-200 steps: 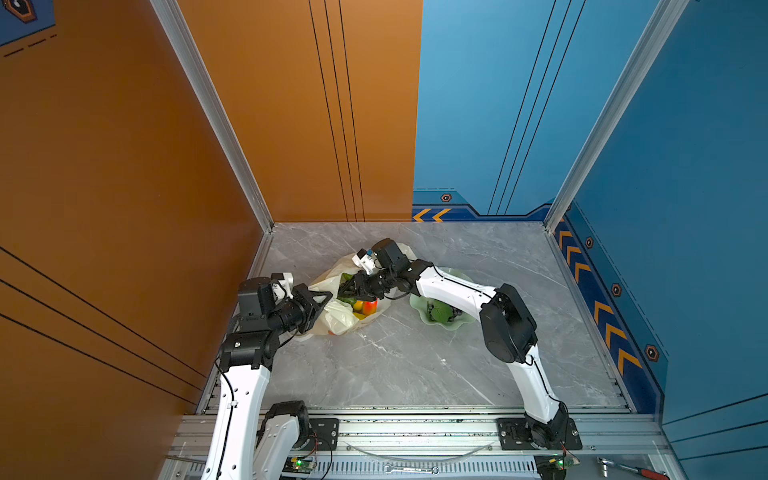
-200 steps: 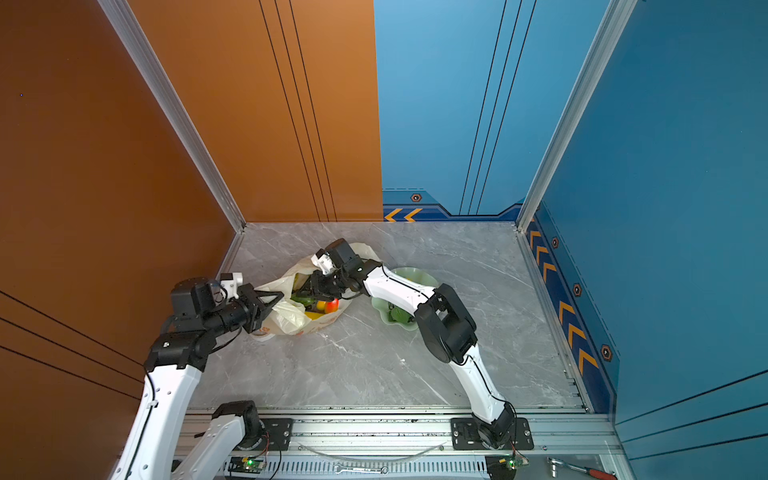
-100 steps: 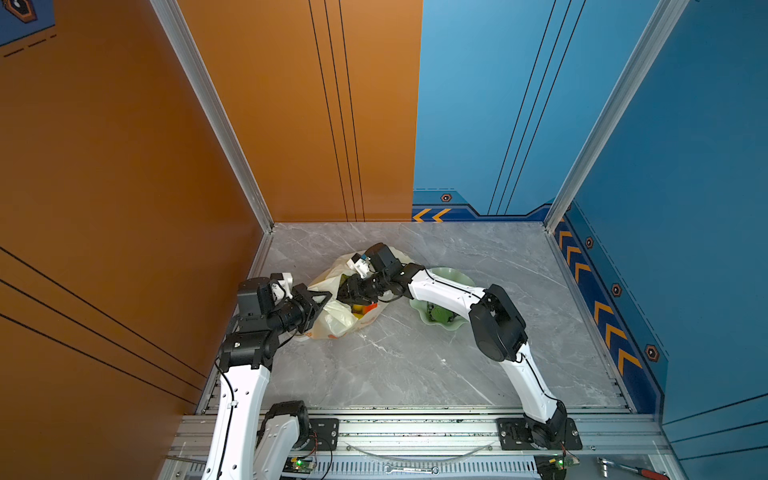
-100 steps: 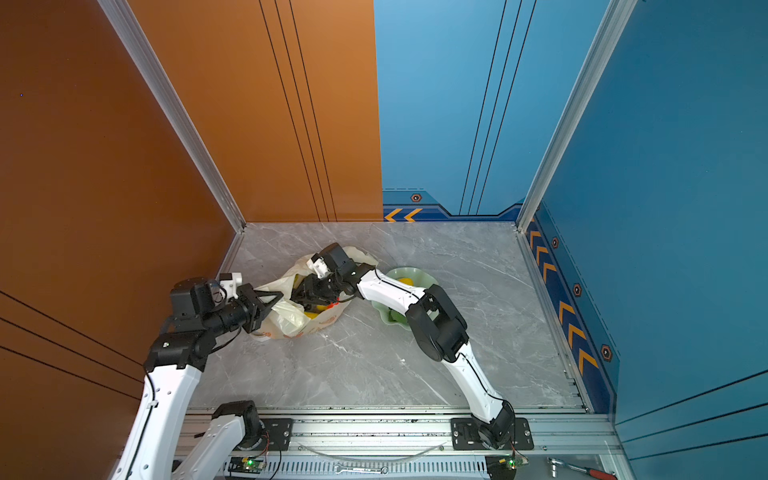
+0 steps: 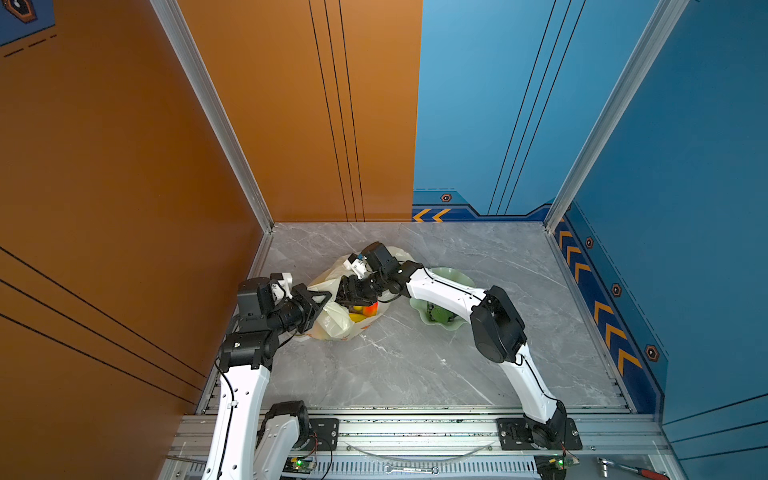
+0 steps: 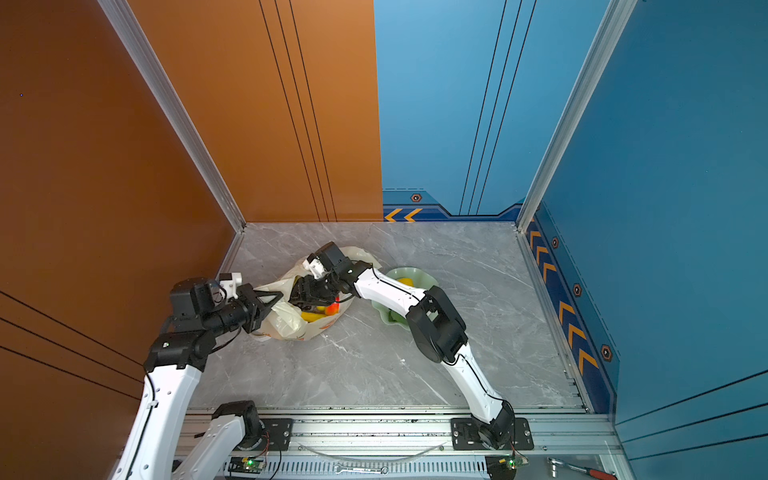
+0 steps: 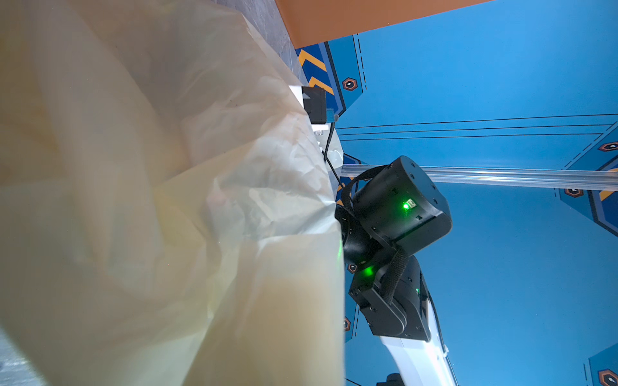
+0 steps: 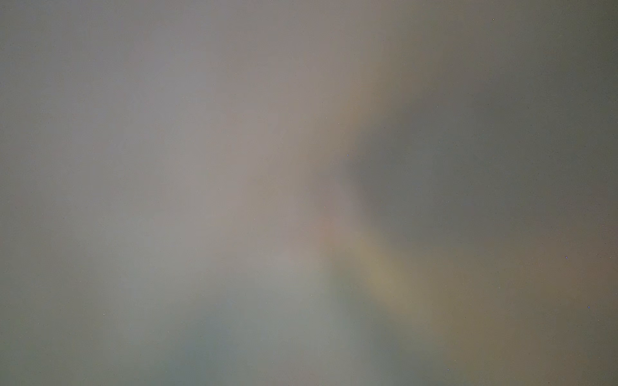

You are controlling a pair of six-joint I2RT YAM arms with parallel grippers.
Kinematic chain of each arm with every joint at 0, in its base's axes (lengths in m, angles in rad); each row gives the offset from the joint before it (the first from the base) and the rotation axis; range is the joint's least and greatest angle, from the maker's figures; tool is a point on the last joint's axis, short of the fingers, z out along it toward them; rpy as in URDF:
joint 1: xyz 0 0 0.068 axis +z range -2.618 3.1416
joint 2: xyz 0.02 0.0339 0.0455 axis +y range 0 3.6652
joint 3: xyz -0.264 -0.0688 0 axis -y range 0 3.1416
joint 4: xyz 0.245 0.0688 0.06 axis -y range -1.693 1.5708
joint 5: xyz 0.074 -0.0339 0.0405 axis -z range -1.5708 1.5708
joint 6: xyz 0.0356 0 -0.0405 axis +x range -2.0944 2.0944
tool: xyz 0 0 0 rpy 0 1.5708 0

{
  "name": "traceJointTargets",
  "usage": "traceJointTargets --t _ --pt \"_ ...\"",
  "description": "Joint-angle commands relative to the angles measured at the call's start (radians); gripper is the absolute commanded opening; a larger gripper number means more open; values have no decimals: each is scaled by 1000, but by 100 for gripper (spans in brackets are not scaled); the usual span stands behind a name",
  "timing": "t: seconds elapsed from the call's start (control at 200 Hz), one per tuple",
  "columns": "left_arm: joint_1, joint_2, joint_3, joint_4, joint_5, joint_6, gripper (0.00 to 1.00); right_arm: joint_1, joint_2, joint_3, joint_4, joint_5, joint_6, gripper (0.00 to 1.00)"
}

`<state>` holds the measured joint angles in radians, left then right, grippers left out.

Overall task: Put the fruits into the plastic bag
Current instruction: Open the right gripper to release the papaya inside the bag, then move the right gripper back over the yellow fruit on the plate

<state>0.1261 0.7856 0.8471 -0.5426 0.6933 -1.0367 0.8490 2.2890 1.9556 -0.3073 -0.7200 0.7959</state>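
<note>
Pinching the bag (image 5: 332,326) edge, the closed left fingers (image 5: 318,297) held its mouth wide so the right fingers (image 5: 349,291) could reach the fruits (image 5: 365,311) inside; open or closed, I couldn't tell.

The right gripper (image 6: 301,297) sits inside the plastic bag (image 6: 286,322) above fruits (image 6: 313,317).

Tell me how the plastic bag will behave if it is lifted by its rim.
Likely floppy: the plastic bag is thin, creased film that drapes in folds. It would probably sag bottom-heavy, since fruits lie inside. Pushed, it should crumple rather than slide, judging by its slumped shape.
</note>
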Motion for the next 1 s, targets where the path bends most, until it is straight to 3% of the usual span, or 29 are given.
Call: traceJointTargets --t 0.0,0.416,0.936,0.996 --pt "10 -12 11 -13 11 15 0 -4 -3 23 -30 18 -26 66" --pt "14 -28 13 -16 1 6 0 -26 -118 14 -124 49 -88 66" --pt "18 -37 5 -14 -15 6 0 -140 -520 -94 -571 295 -338 67" --pt "17 -39 1 -14 -17 6 0 -189 -558 -101 -622 333 -361 68"
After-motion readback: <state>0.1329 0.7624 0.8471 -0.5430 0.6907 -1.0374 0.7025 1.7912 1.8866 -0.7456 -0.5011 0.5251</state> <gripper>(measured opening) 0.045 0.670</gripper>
